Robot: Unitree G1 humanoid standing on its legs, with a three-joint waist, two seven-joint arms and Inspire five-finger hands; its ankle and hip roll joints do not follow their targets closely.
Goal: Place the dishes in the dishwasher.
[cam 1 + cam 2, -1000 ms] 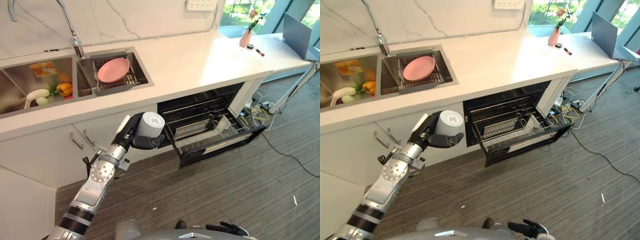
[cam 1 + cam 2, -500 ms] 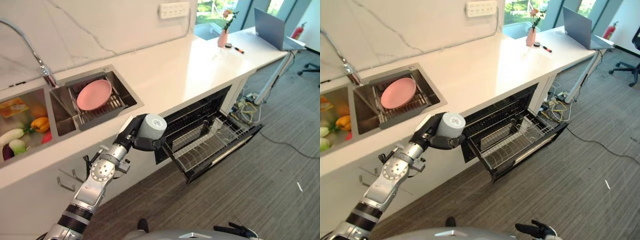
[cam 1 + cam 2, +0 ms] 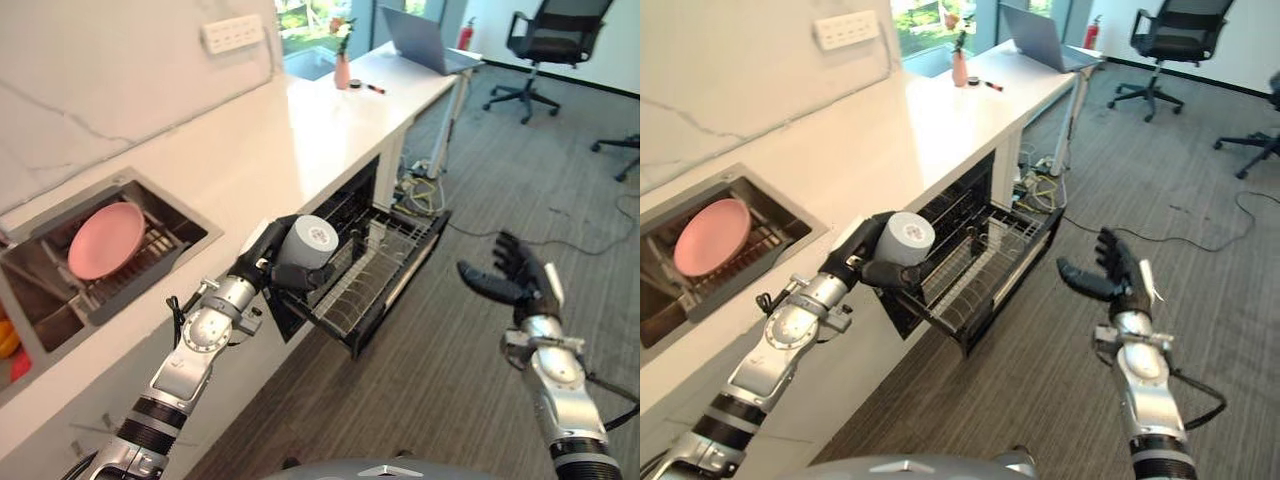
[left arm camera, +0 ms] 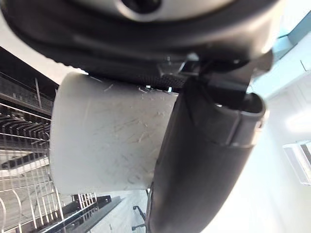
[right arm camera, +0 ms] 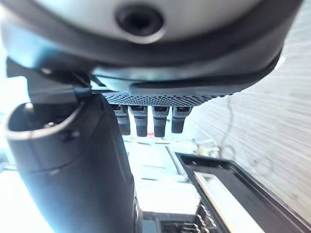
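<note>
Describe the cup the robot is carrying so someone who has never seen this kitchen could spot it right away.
Start at the long white counter and find the open dishwasher beneath it with its wire rack pulled out. Just above the rack's near corner, the left hand is curled round a cup. It is a plain pale grey cylinder, unlike the flat pink plate in the sink.

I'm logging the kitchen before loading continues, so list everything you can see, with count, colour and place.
Cup: one, grey-white, held above the rack.
Dishwasher rack: one, dark wire, pulled out under the counter.
Plate: one, pink, on the sink's drying rack.
Sink: one, steel, set in the counter.
Counter: one, white, along the wall.
Vase: one, pink, far end of counter.
Laptop: one, grey, open, far end.
Office chairs: two, black, on the far floor.
Left robot hand: curled round the cup.
Right robot hand: open, above the floor.
</note>
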